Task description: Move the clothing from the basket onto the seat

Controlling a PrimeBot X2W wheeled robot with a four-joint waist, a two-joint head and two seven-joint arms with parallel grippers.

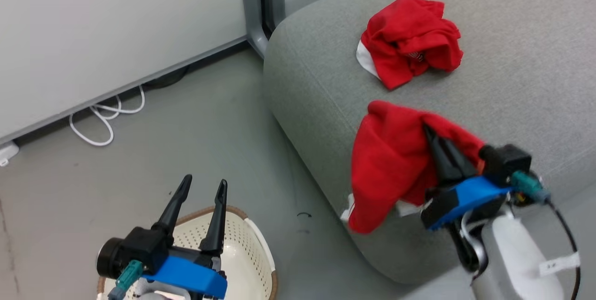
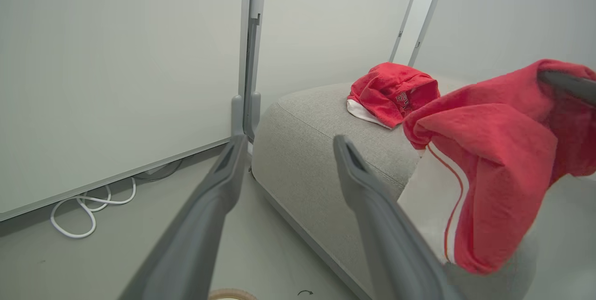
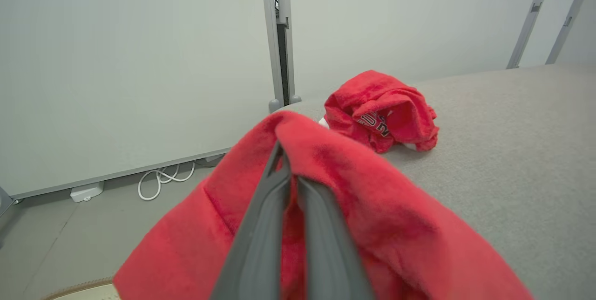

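Left tool (image 1: 206, 180) and right tool (image 1: 427, 130) black-fingered, blue brackets (image 1: 186, 276), teal connectors (image 1: 131, 273), pale forearm (image 1: 512, 248)

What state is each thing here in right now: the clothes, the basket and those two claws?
crumpled garment: lying bunched on the seat.
second garment: hanging from the right gripper over the seat's edge.
basket: on the floor, visible part empty.
left gripper: open, holding nothing, above the basket.
right gripper: shut on the second garment.
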